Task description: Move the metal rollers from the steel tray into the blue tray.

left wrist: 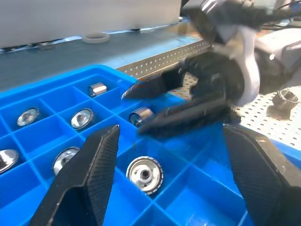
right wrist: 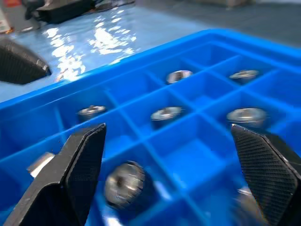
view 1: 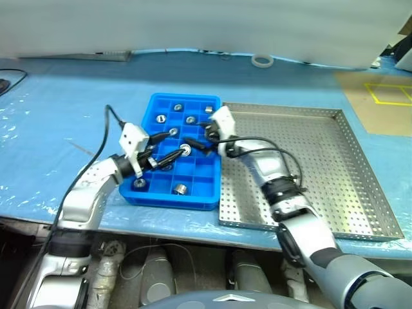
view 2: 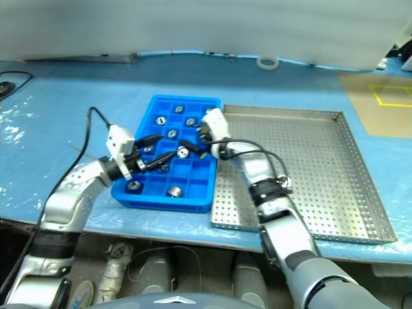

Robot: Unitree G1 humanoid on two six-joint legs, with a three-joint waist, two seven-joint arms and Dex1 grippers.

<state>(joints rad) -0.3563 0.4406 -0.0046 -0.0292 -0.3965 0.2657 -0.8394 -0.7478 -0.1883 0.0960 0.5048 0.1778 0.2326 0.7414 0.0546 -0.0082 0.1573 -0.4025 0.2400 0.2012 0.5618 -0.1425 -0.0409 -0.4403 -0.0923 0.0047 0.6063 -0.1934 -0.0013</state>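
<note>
Blurred roller (right wrist: pixel 124 183) between right gripper (right wrist: pixel 176 174) fingers

Both tools (view 1: pixel 168 145) crowding blue tray (view 1: pixel 199 193)

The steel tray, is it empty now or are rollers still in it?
Not empty: the steel tray has a roller still on its perforated floor; the right arm covers part. The other rollers sit in the blue tray.

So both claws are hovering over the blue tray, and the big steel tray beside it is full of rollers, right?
Not full: in the left eye view the steel tray looks almost bare, while most of the metal rollers sit in the blue tray, where the left gripper and right gripper do hover.
</note>
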